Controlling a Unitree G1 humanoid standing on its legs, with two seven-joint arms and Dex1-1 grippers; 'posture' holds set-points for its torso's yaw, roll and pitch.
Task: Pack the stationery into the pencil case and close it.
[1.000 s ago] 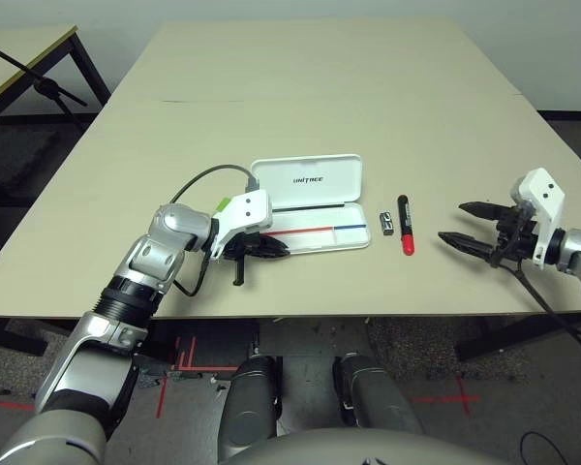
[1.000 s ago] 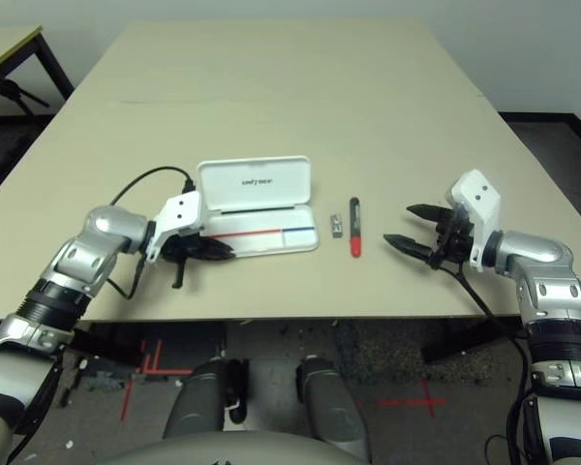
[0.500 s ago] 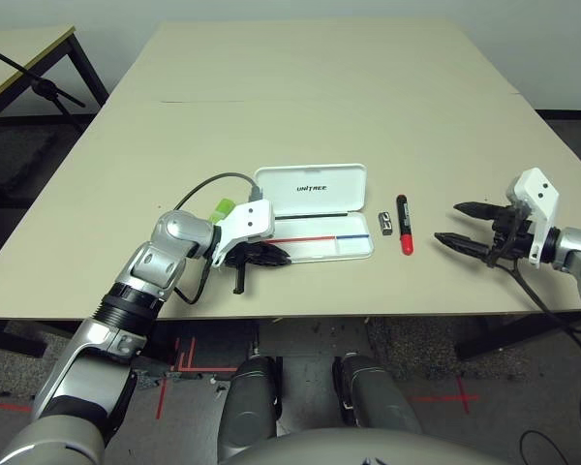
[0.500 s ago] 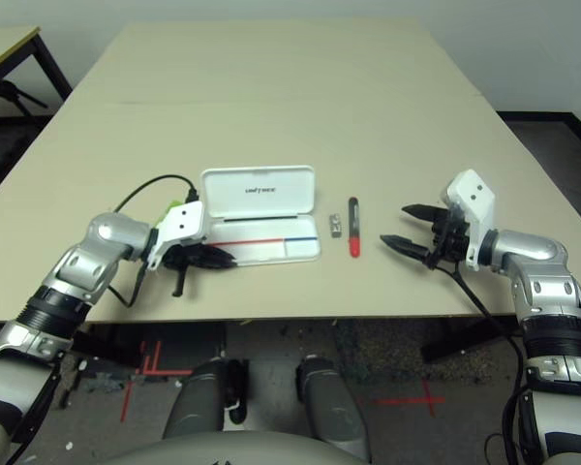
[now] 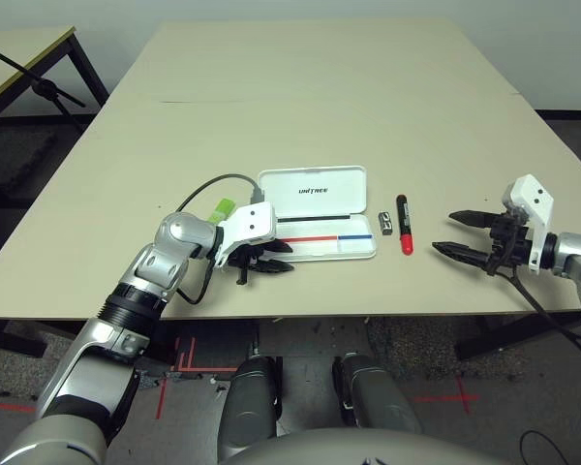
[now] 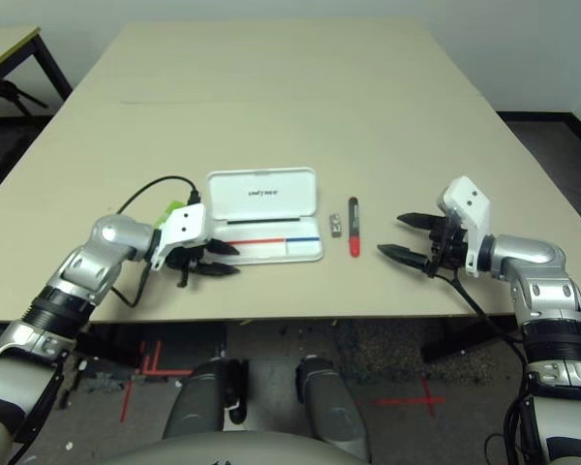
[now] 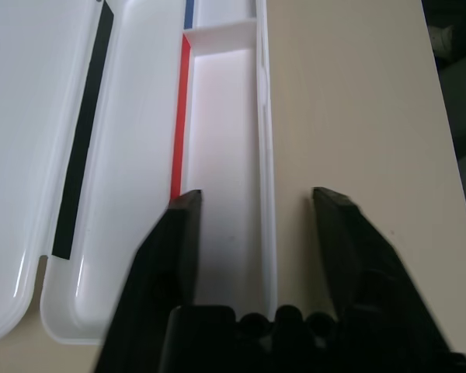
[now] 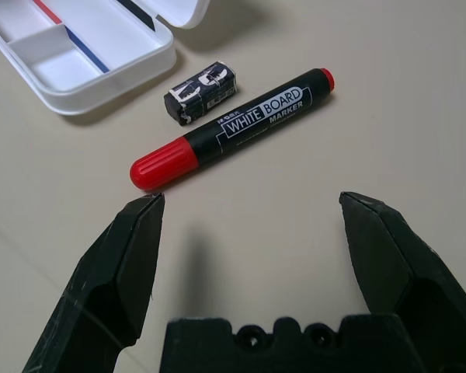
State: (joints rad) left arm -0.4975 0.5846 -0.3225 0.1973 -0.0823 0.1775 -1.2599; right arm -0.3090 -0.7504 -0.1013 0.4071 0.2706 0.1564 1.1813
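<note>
The white pencil case point(image 5: 315, 208) lies open near the table's front, its "UNITREE" lid point(image 5: 312, 190) laid back and a red-and-blue stripe in the tray point(image 7: 217, 148). My left gripper point(image 5: 289, 258) is open at the tray's left end, its fingers point(image 7: 182, 225) straddling the front wall. The lime-green highlighter point(image 5: 221, 207) peeks out behind my left wrist. Right of the case lie the small black-grey block point(image 8: 202, 92) and the black marker point(image 8: 233, 128) with its red end. My right gripper point(image 8: 252, 206) is open and empty, just right of the marker.
The tan table point(image 5: 320, 97) stretches far behind the case. Its front edge runs just below both grippers. A cable point(image 5: 208, 184) loops over my left wrist. Another table point(image 5: 19, 53) stands at the far left.
My left gripper's fingers have spread open at the tray's left end, and the case has slid slightly right. My right gripper has edged left toward the marker.
</note>
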